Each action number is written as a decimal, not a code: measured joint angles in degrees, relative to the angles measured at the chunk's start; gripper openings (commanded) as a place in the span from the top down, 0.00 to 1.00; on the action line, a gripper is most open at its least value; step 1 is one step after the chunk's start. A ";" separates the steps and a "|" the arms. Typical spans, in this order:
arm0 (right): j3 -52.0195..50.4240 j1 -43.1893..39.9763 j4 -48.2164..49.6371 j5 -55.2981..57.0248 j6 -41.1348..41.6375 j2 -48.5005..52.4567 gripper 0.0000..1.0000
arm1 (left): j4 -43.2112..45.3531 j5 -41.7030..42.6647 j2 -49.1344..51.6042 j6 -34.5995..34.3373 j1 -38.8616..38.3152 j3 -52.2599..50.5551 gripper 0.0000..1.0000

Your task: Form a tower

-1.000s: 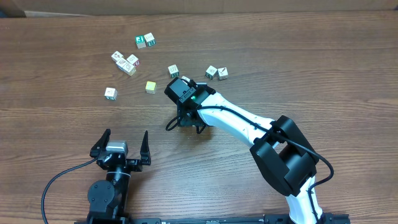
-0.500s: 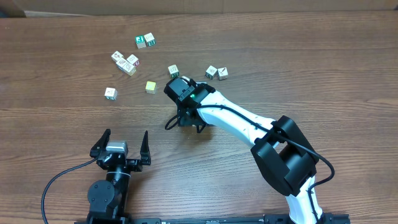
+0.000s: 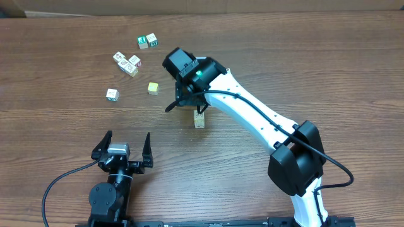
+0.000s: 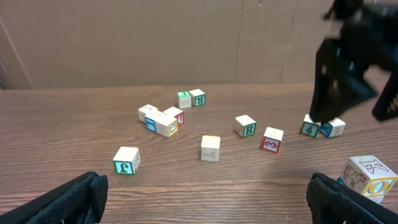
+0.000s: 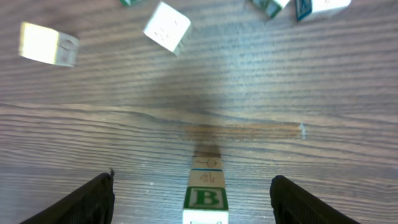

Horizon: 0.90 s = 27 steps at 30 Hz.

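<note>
A: R claw point(image 3: 186, 106)?
B: Jaws wide apart, nothing in them. L claw point(image 3: 126, 144) likewise, at table's point(image 3: 315, 63) 7 o'clock.
A: Tower point(image 3: 199, 120)?
B: Upright mid-table, at 5 o'clock of R claw, just beside it, untouched. Loose cubes point(image 3: 129, 63) twd 11.

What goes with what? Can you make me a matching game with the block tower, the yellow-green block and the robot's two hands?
1 tower of pale wooden picture cubes
2 plain yellow-green cube
3 left hand
4 right hand

A open, close by the tower
B upright, one cube wide
C open, away from every cube
D single, not stacked

Pairs: 1-B, 2-D, 3-C, 4-A
</note>
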 measured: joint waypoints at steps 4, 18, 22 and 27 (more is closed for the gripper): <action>2.29 0.02 -0.28 -0.09 -0.42 -0.02 0.02 | 0.00 -0.02 0.00 0.00 0.00 0.00 0.01; 2.38 0.00 8.87 -0.09 -1.27 -0.02 0.00 | 0.00 -0.02 0.00 0.00 0.00 0.00 0.00; 2.38 0.00 9.14 -0.07 -1.27 0.00 0.00 | 0.00 -0.02 0.00 0.00 0.00 0.00 0.01; 2.38 -0.74 9.14 -0.96 -1.27 -0.02 0.00 | 0.00 -0.02 0.00 0.00 0.00 0.00 0.00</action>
